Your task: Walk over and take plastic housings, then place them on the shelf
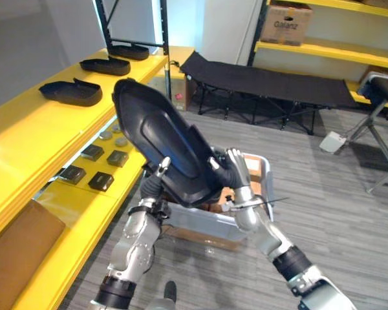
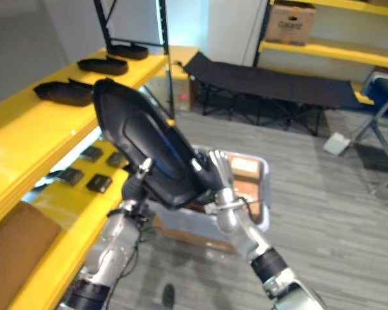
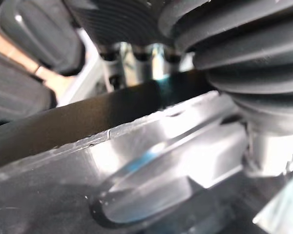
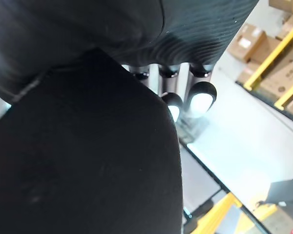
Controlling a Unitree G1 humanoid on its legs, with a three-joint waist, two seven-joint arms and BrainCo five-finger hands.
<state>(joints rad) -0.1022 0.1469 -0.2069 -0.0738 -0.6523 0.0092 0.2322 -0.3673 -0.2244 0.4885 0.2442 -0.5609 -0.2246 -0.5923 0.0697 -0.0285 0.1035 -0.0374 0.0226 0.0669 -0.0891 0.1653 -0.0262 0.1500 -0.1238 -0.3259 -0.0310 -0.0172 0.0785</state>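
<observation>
A large black plastic housing (image 1: 158,139) is held tilted in the air between my two hands, beside the yellow shelf (image 1: 26,139). My left hand (image 1: 156,184) is pressed against its lower left edge, close up against the glossy housing (image 3: 63,129) in the left wrist view. My right hand (image 1: 236,173) lies flat against the lower right side, with straight fingers (image 4: 201,97) reaching past the housing's edge (image 4: 88,161). Three more black housings (image 1: 71,92) (image 1: 105,65) (image 1: 129,51) lie in a row on the top shelf board.
A grey bin (image 1: 210,227) with cardboard pieces stands on the floor below the hands. Small black parts (image 1: 101,181) and a cardboard box (image 1: 13,248) sit on the lower shelf board. A black folding cot (image 1: 265,81) stands farther back, before another yellow rack (image 1: 323,48).
</observation>
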